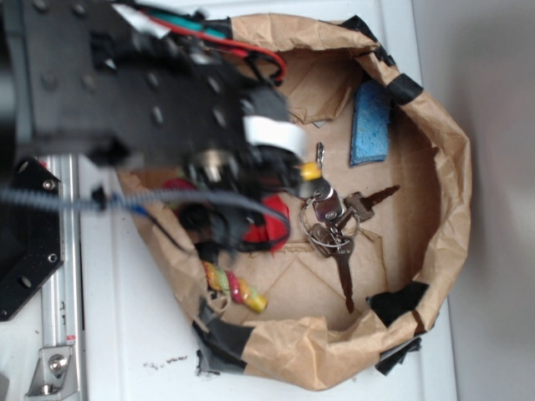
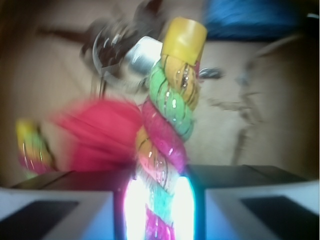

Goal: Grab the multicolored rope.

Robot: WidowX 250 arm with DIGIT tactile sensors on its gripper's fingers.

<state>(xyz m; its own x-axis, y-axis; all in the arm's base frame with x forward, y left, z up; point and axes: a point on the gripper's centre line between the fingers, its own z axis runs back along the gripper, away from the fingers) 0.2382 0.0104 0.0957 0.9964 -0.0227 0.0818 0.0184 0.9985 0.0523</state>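
Observation:
The multicolored rope (image 2: 170, 110) is a thick twist of red, yellow and green strands with a yellow tip. In the wrist view it runs up from between the two jaws, and my gripper (image 2: 159, 186) is shut on it. Its other end (image 2: 32, 145) curls out at the left. In the exterior view one striped end of the rope (image 1: 236, 287) lies on the floor of the paper basket (image 1: 447, 209). The rope's yellow tip (image 1: 311, 171) shows by the keys. My gripper (image 1: 238, 219) is a dark blur over the rope's middle.
A plain red wrinkly wad (image 1: 274, 219) lies under the gripper, also seen as the red wad (image 2: 100, 132) left of the rope. A bunch of keys (image 1: 334, 225) sits mid-basket. A blue sponge (image 1: 370, 124) lies at the far side. Black tape patches the basket rim.

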